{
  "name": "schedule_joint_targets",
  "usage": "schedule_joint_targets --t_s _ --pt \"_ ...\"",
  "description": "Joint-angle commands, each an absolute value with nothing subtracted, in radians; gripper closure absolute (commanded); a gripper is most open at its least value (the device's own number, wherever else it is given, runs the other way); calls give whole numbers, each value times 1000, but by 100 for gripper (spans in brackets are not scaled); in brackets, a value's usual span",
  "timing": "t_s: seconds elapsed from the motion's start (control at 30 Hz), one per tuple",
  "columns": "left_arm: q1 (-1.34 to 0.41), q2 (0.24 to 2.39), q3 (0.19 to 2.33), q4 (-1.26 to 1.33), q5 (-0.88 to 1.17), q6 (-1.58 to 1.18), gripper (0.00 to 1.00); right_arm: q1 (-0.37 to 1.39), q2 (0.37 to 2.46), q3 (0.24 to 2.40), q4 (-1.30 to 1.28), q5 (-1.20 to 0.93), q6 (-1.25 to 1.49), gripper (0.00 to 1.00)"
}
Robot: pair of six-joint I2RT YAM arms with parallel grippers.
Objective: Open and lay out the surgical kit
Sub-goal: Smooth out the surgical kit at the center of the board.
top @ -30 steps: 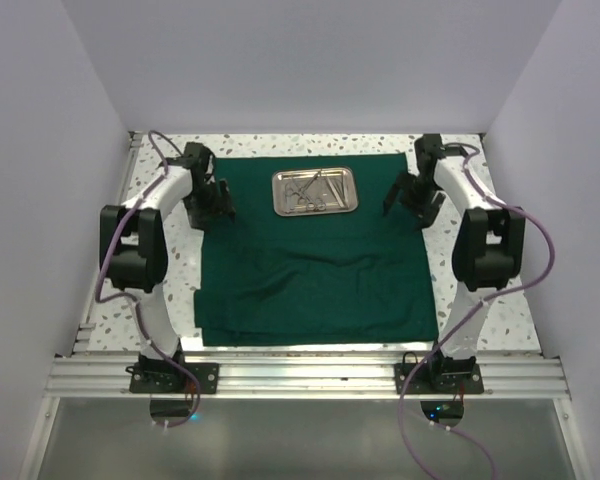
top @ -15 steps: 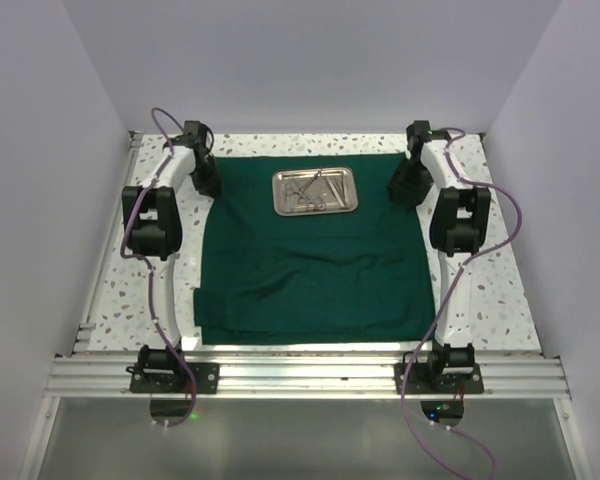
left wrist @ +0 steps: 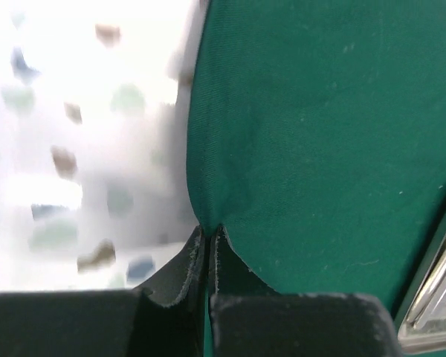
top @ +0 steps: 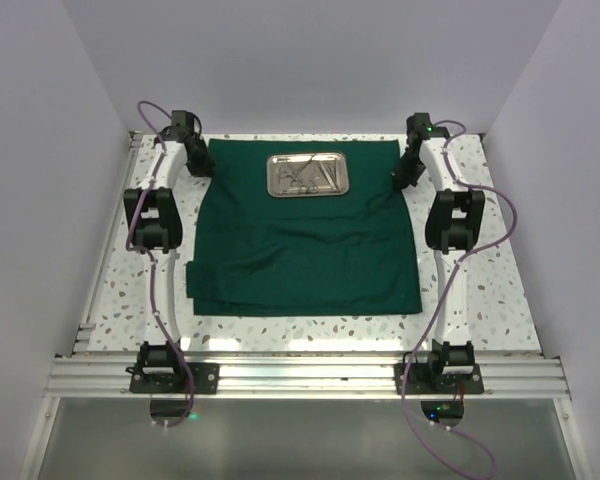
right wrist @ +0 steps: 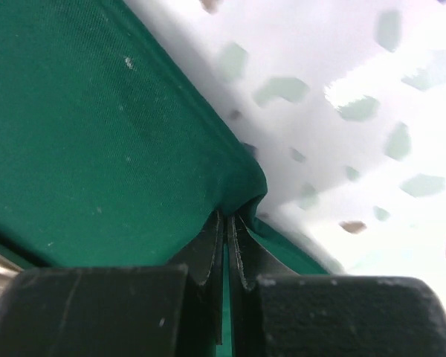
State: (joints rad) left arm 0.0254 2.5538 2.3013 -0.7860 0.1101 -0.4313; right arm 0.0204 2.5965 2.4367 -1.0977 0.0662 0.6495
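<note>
The surgical kit's dark green cloth wrap [top: 305, 240] lies spread over the table, wrinkled toward its near edge. On its far half sits the shiny steel tray [top: 308, 174] holding several slim silver instruments [top: 305, 176]. My left gripper [top: 201, 163] is at the cloth's far left edge, shut on the green cloth [left wrist: 320, 134], which is pinched between the fingertips [left wrist: 208, 234]. My right gripper [top: 408, 172] is at the far right edge, shut on a fold of the cloth [right wrist: 97, 134] at its fingertips [right wrist: 228, 217]. A corner of the tray [left wrist: 438, 305] shows in the left wrist view.
Speckled white tabletop [top: 480, 270] surrounds the cloth on both sides. Grey walls [top: 40, 150] close in left, right and behind. An aluminium rail [top: 300, 375] carrying both arm bases runs along the near edge.
Both arms reached further back and both grippers shut on the cloth's far edges. The cloth and the tray on it shifted toward the back wall, and the cloth's near edge drew away from the rail.
</note>
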Motion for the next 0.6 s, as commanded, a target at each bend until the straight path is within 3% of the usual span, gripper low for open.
schedule_joint_targets --t_s 0.0,0.17,0.2,0.23,0.3,0.33,0.37,0.4,0.57 --pt "83 2649 2428 -651 58 -462 100 3 2674 2466 -945 86 725 100" --pt "103 2689 2459 -516 97 -518 100 -29 2707 2499 -844 69 767 100" --pt "104 2686 2460 -494 104 -520 80 -34 2707 2505 -824 55 765 93" --pt "103 2677 2459 -486 135 -509 65 -34 2689 2502 -824 49 765 66" --pt "101 2601 2415 -489 150 -499 33 -35 2639 2429 -793 45 753 37" --pt "101 2556 2377 -483 147 -488 27 -34 2596 2378 -769 48 750 14" --pt "101 2506 2271 -476 140 -482 21 -32 2504 2318 -741 38 747 5" --pt "100 2393 2216 -465 129 -476 10 -34 2447 2199 -694 41 741 2" --pt "83 2093 1964 -554 86 -430 8 -32 2142 1886 -641 46 729 2"
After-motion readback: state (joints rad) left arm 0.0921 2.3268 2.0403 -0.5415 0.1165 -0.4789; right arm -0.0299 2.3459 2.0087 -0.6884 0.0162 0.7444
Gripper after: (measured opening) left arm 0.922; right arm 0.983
